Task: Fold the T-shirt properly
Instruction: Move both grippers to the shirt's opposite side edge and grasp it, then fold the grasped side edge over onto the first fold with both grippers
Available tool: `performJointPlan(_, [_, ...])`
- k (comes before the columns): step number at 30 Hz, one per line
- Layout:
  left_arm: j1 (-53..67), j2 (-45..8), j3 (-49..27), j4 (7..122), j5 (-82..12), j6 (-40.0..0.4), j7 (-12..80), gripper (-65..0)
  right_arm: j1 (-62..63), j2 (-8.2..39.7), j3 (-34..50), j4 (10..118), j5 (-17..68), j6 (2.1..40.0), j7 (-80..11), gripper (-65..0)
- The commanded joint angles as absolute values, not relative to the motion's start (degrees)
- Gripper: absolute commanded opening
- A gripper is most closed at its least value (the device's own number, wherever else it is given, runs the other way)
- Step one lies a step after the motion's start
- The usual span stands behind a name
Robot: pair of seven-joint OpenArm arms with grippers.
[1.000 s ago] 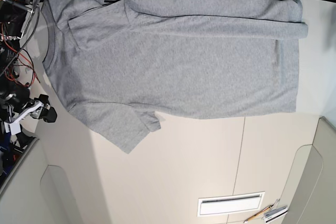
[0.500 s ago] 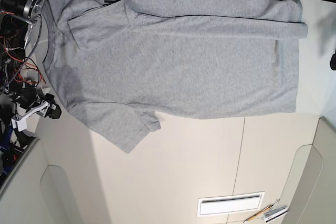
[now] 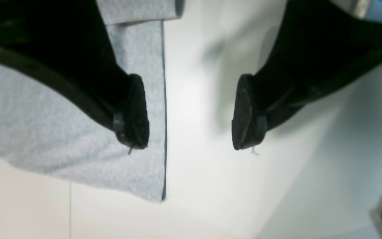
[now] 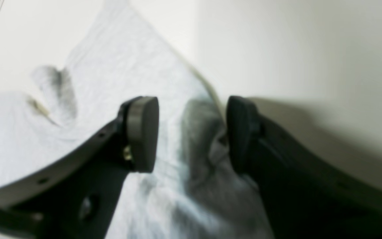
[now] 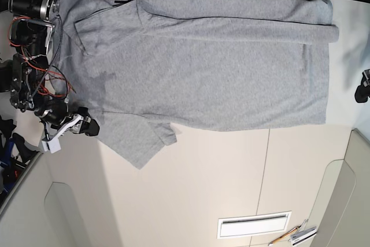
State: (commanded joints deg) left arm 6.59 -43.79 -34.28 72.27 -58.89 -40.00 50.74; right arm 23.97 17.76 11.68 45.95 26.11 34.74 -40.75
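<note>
One layered piece of soft knit: the T-shirt [image 5: 219,79] lies spread across the table [image 5: 191,201], one long side folded in, opposite sleeve [image 5: 136,143] sticking out. Probably light, limp, not fragile; low slip risk, but it'll wrinkle and sag between grip points.

Right gripper [image 4: 191,136]: jaws spread around a raised ridge of cloth at the sleeve-side edge, no pinch visible. Good spot to grab, I'd say; take all plies or the top one slides off alone.

Left gripper [image 3: 190,132]: jaws wide, nothing between them but bare table, one finger over the shirt's straight end. Best hold there is probably the near corner [image 3: 154,189]. Lift both together, keep mild tension; hard pulling would stretch the knit and skew the fold.
</note>
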Motion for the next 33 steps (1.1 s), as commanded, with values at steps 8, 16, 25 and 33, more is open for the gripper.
performJointPlan(8, [-2.5,-43.81,-30.02,61.39,-57.17,-40.0,47.07,-20.6,23.97,17.78,10.04,45.95,26.04,34.72,-41.21,-42.7])
performJointPlan(16, [-13.02,-42.85,-15.25,51.96,-52.05,-40.0,41.08,-19.9,23.97,17.78,10.04,45.95,26.09,34.72,-41.39,-65.0])
performJointPlan(25, [-14.44,-38.74,-11.05,50.43,-48.12,-40.0,39.46,-19.9,23.97,17.78,10.04,45.95,26.11,34.72,-41.41,-65.0])
performJointPlan(33, [-14.41,-36.27,-11.05,49.69,-47.44,-40.0,39.62,-19.9,24.1,17.76,10.04,45.95,26.13,34.7,-41.39,-65.0])
